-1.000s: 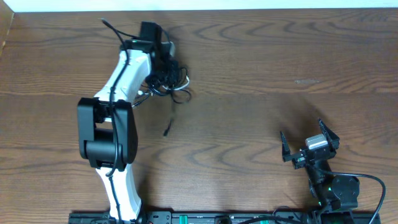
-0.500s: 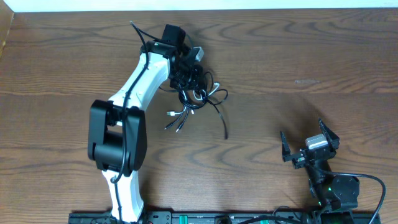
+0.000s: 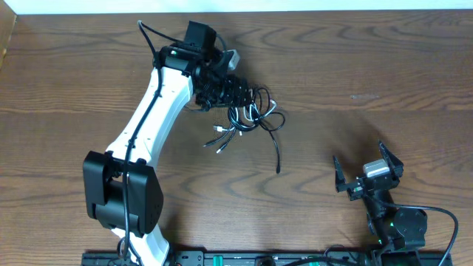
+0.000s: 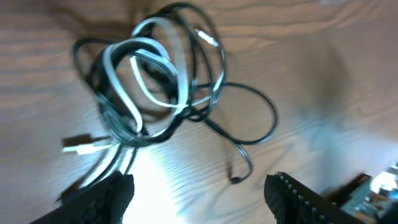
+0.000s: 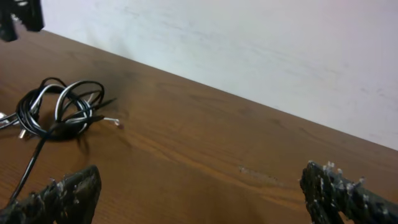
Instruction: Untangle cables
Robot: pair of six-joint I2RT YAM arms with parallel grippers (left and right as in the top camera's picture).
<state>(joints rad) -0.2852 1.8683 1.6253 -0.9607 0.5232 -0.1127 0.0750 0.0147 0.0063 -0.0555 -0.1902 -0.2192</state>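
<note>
A tangle of black and white cables (image 3: pixel 247 111) lies on the wooden table at upper centre, with white plugs (image 3: pixel 220 142) trailing at its lower left and a black tail (image 3: pixel 277 161) running toward the front. My left gripper (image 3: pixel 222 90) hovers at the tangle's upper-left edge. In the left wrist view it (image 4: pixel 199 196) is open, its fingers wide apart, and the cable loops (image 4: pixel 152 81) lie ahead of them, some strands passing by the left finger (image 4: pixel 102 199). My right gripper (image 3: pixel 367 174) rests open at the front right, far from the cables (image 5: pixel 59 112).
The wooden table (image 3: pixel 355 66) runs to a pale wall at the back. My left arm (image 3: pixel 159 103) crosses the left half diagonally from its base (image 3: pixel 122 199). A faint scuff mark (image 3: pixel 363 96) shows at the right.
My left arm has swung to the right, and the tangle has moved right with it and spread out, its black tail now pointing to the front. The right arm has not moved.
</note>
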